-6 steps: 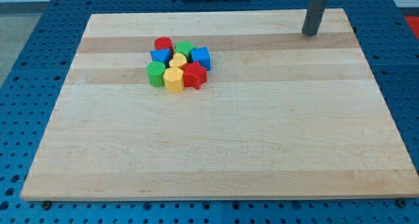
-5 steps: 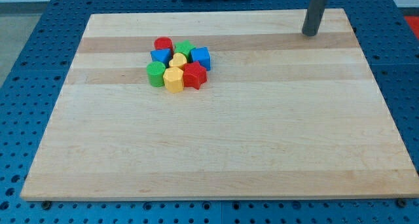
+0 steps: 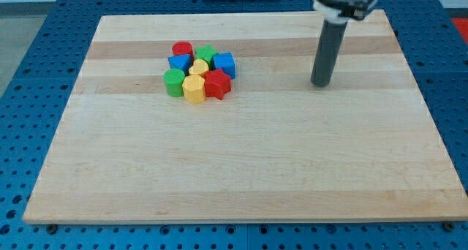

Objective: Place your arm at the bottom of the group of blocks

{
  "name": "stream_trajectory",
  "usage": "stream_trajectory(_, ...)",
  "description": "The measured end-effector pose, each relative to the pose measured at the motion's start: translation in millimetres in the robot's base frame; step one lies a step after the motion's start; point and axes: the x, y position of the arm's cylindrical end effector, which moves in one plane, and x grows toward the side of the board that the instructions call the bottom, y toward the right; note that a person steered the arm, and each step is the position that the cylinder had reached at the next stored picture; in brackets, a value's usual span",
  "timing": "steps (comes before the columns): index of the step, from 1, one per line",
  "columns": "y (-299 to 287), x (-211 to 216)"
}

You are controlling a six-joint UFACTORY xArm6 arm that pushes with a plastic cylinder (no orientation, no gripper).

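The group of blocks sat in the upper left part of the wooden board (image 3: 241, 169), packed tight with each piece touching its neighbours. Along its top edge you had the red cylinder (image 3: 182, 50) and a green block (image 3: 205, 54); below them the blue block at the left (image 3: 178, 62), a small yellow heart-like block (image 3: 198, 66) in the middle and a blue cube (image 3: 224, 63) at the right. The bottom row held the green cylinder (image 3: 174, 82), the yellow hexagonal block (image 3: 194, 90) and the red star-shaped block (image 3: 216, 83).

My tip (image 3: 320, 84) stood well apart from the group, off to the view's right and at about the level of that bottom row. The rod carries no gripper, so there was nothing to spread, press together or pinch.

To do this step well, you would want to steer the tip toward the view's bottom first, then across to the left, and stop on bare wood just below the yellow hexagonal block. A straight run leftward would likely strike the red star-shaped block or the blue cube and scatter the cluster. Approaching from underneath, with a clear gap kept, looked the safer path.

No containers showed anywhere; the board held only the blocks and rested on a blue perforated table (image 3: 29, 96).
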Motion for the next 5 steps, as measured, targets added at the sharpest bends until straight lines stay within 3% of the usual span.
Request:
stream_trajectory(3,-91.1,114.3)
stream_trajectory(5,-176.7,134.0)
